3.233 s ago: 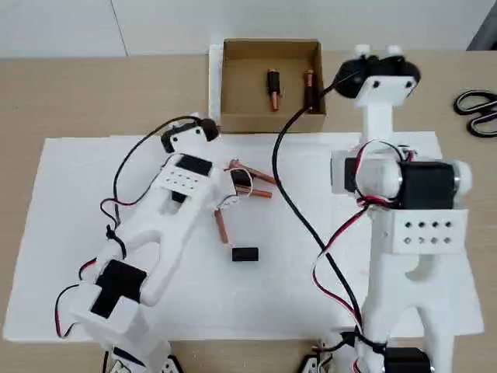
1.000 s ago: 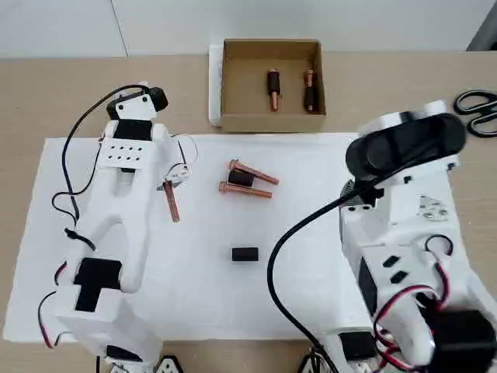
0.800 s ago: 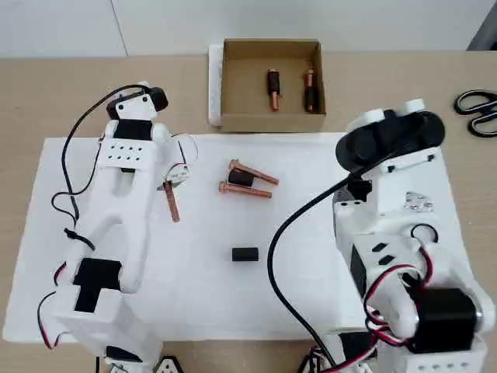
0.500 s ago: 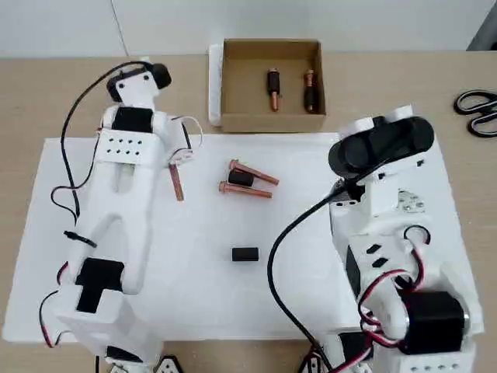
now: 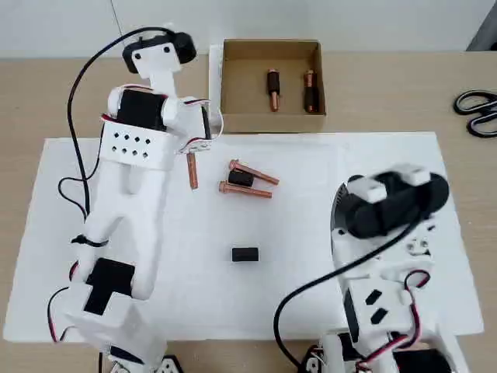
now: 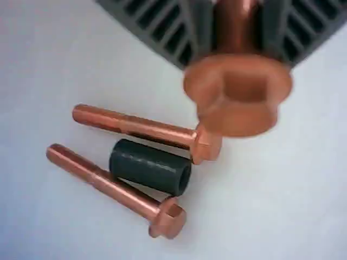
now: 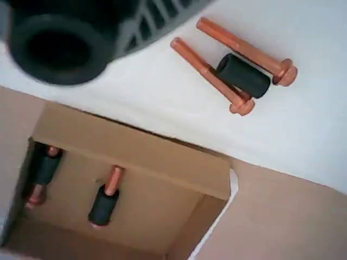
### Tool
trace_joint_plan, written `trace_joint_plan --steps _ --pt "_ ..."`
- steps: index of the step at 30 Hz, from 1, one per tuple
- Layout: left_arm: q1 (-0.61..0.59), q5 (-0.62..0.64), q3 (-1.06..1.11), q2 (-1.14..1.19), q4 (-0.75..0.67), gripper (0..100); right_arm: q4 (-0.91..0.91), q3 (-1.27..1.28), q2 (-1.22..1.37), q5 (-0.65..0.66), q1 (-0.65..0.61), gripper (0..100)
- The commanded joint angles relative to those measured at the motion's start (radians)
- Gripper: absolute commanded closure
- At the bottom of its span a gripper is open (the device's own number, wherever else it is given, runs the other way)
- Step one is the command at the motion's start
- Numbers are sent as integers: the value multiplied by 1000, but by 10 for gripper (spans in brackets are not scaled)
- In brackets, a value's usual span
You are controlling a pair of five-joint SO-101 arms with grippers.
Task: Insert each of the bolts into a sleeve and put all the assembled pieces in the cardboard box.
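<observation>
Now clamping a bolt tight in left gripper near the sheet's far edge, and a sleeve in right gripper.

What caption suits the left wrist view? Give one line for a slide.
Left gripper clamps a copper bolt, with two loose bolts flanking a black sleeve on the white sheet below.

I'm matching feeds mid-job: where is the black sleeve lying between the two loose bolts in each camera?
High view: the sleeve lies on the white sheet, on the near side of the cardboard box.
Left wrist view: the sleeve lies on the sheet beyond the held bolt.
Right wrist view: the sleeve lies beyond the held sleeve, near the box.
Shared landmark: the two loose bolts flanking it.
</observation>
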Motion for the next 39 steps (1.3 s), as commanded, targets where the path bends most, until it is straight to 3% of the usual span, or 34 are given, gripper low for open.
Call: trace_joint_plan --steps 1,4,15,21,26,32,39 --pt "23 -5 -99 -8 20 994 -120 157 -194 0 -2 993" --pt "44 -6 -128 -8 18 994 -223 334 -331 8 1 994" --pt "89 -72 -134 -9 -11 994 -397 528 -298 0 -1 994" --pt "87 -71 -133 -9 -11 994 -697 743 -298 0 -25 994" --pt "87 -72 -134 -9 -18 994 -901 891 -298 8 -142 994" --pt "98 -64 -128 -8 -87 994 -911 945 -295 3 -257 994" --pt "100 -71 -133 -8 -124 994 -911 945 -291 2 -282 995"
